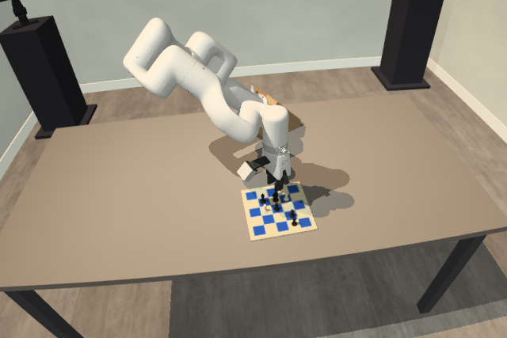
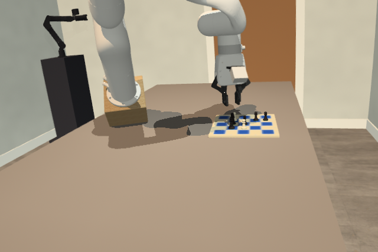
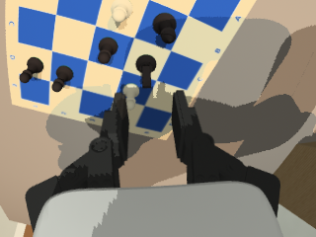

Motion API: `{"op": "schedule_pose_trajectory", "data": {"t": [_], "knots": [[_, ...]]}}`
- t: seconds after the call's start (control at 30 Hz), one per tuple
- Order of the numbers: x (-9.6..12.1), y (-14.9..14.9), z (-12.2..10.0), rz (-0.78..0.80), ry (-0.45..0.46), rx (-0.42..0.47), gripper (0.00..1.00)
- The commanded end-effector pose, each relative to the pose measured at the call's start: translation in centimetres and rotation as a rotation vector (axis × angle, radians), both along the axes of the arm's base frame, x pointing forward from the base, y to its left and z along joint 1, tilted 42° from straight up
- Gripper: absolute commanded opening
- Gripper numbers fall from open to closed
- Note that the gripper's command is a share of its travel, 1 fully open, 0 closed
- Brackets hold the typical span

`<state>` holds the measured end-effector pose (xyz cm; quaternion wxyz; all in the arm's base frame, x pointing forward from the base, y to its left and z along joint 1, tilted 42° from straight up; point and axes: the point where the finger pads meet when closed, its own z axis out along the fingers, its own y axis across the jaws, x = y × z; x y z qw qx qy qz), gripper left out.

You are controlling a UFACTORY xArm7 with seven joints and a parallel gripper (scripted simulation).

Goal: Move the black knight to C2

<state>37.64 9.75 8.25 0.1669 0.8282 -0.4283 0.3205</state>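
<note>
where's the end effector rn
In the exterior view, the end effector hangs open above the far left part of the chessboard, touching no piece.

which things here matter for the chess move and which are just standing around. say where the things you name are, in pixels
In the job:
- gripper (image 1: 279, 188) (image 2: 231, 103) (image 3: 149, 106)
- board (image 1: 250, 237) (image 2: 244, 136) (image 3: 10, 59)
- black pieces (image 1: 262, 199) (image 2: 231, 126) (image 3: 108, 46), knight among them; I can't tell which
- white pieces (image 1: 286, 198) (image 2: 243, 125) (image 3: 120, 11), to stay put

Just around:
- black arms (image 1: 17, 5) (image 2: 55, 33)
- stands (image 1: 411, 36) (image 2: 58, 97)
- door (image 2: 268, 29)

End effector (image 3: 149, 106) partly open, blue-and-cream board (image 3: 69, 30), dark and pale pieces
</note>
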Motion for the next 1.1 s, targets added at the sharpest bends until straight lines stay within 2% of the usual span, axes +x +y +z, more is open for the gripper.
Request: {"op": "schedule_pose_trajectory", "data": {"t": [0.0, 0.53, 1.07], "knots": [[0.3, -0.2, -0.4, 0.003, -0.002, 0.002, 0.37], [0.9, -1.0, -1.6, 0.003, -0.002, 0.002, 0.37], [1.0, -1.2, -1.8, 0.003, -0.002, 0.002, 0.37]]}}
